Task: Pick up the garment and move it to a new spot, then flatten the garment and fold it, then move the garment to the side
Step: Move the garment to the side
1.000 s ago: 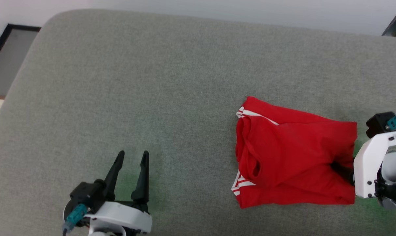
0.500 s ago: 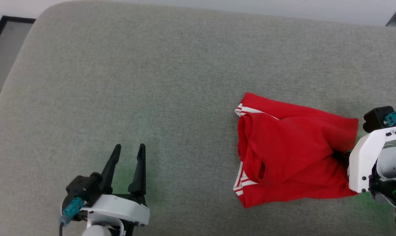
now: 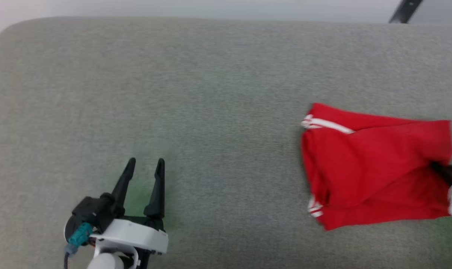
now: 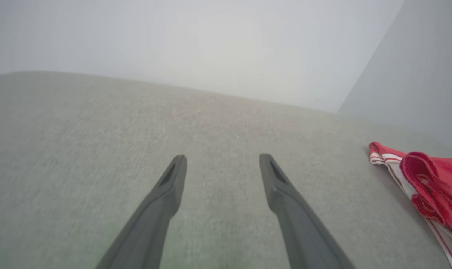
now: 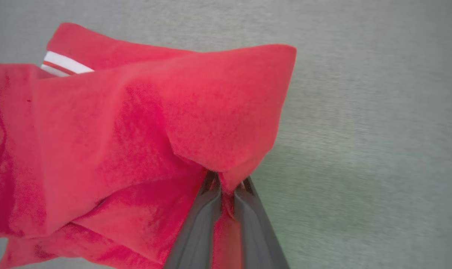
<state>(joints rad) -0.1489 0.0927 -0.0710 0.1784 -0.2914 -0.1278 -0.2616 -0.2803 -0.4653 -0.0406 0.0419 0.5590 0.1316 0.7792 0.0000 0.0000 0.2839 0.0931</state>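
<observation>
The folded red garment (image 3: 371, 168) lies at the right of the grey cushion, plain red side up, with white-and-red trim along its left edge. In the right wrist view my right gripper (image 5: 226, 185) is shut on the garment (image 5: 136, 130), pinching its near edge between both fingers. At the right edge of the head view the right gripper (image 3: 440, 170) meets the cloth's right side. My left gripper (image 3: 144, 164) stands open at the lower left, far from the garment, nothing between its fingers. In the left wrist view the left gripper (image 4: 222, 164) points across bare cushion, the garment (image 4: 431, 186) at far right. The lettering is hidden.
The grey fabric cushion (image 3: 196, 93) spans the whole scene, with a pale wall (image 3: 211, 7) behind its far edge. A dark bar (image 3: 403, 10) slants at the top right. Wide bare cushion lies between the two grippers.
The whole head picture has shifted, so the camera has turned. The garment now sits farther right in it, still pinched by the right gripper. The left gripper stays open.
</observation>
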